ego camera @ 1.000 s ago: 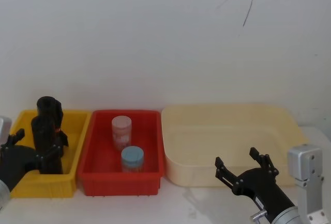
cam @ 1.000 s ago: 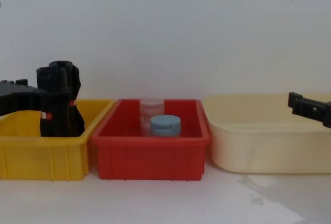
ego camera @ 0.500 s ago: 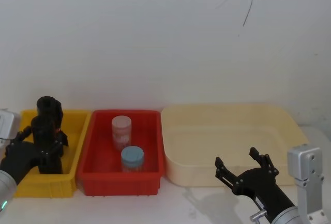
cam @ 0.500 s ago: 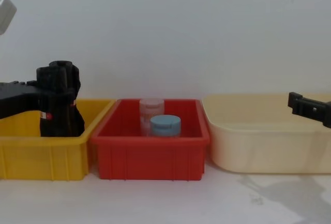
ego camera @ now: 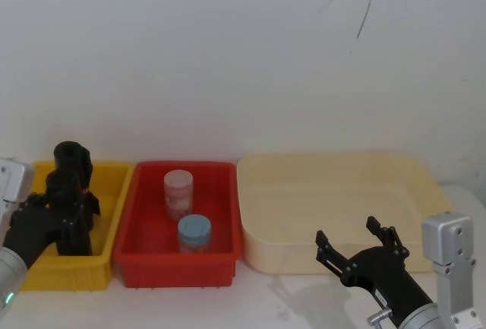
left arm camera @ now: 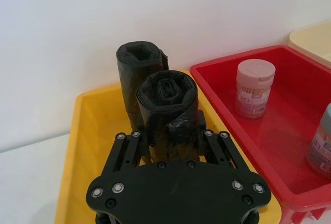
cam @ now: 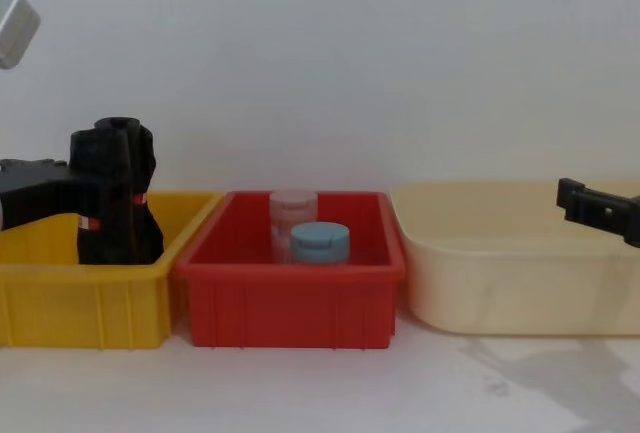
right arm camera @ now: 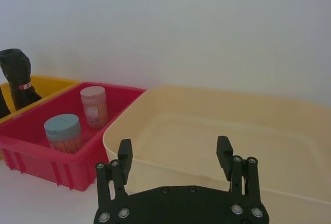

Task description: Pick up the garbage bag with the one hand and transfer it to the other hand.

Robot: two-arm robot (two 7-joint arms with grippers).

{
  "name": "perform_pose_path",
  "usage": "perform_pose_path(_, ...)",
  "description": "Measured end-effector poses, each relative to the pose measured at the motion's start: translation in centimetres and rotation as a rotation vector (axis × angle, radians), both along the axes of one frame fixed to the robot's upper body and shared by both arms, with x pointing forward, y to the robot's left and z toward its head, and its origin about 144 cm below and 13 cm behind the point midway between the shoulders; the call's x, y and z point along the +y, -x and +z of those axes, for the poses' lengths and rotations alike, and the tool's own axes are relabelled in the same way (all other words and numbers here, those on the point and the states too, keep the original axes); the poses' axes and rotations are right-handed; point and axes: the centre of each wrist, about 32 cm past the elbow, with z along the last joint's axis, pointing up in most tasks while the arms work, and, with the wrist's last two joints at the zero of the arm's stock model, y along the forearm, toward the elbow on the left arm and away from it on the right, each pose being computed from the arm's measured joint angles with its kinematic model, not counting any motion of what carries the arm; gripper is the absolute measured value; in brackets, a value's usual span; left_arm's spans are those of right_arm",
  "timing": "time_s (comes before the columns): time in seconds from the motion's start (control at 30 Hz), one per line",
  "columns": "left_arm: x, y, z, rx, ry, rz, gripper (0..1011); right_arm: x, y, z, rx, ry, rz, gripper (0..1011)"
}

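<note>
Apparently my left gripper (left arm camera: 168, 136) is clamped on the nearer of 2 rolls, the garbage bag (left arm camera: 166, 105), in the yellow bin (left arm camera: 88, 131): light, squashy, slippery, best held mid-height, while my right gripper (right arm camera: 174, 146) sits open.

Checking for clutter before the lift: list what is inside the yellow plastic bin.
Two upright black rolls of garbage bags: the nearer roll sits within the left gripper, a second roll behind it. The gripper covers the yellow plastic bin's floor beneath.

Black garbage bag (left arm camera: 166, 105) stands upright in yellow bin (left arm camera: 95, 123), clasped by left pincer (left arm camera: 171, 133).
</note>
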Motion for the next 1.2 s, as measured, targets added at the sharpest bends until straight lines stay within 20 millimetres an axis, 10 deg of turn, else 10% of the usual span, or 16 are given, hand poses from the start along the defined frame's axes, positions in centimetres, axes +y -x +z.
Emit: perform_pose_path(1.2, -0.4, 0.6, 11.0, -0.188, 0.065, -0.313, 363, -0.1, -0.1, 0.2, 0.005, 0.004, 0.01, 1001)
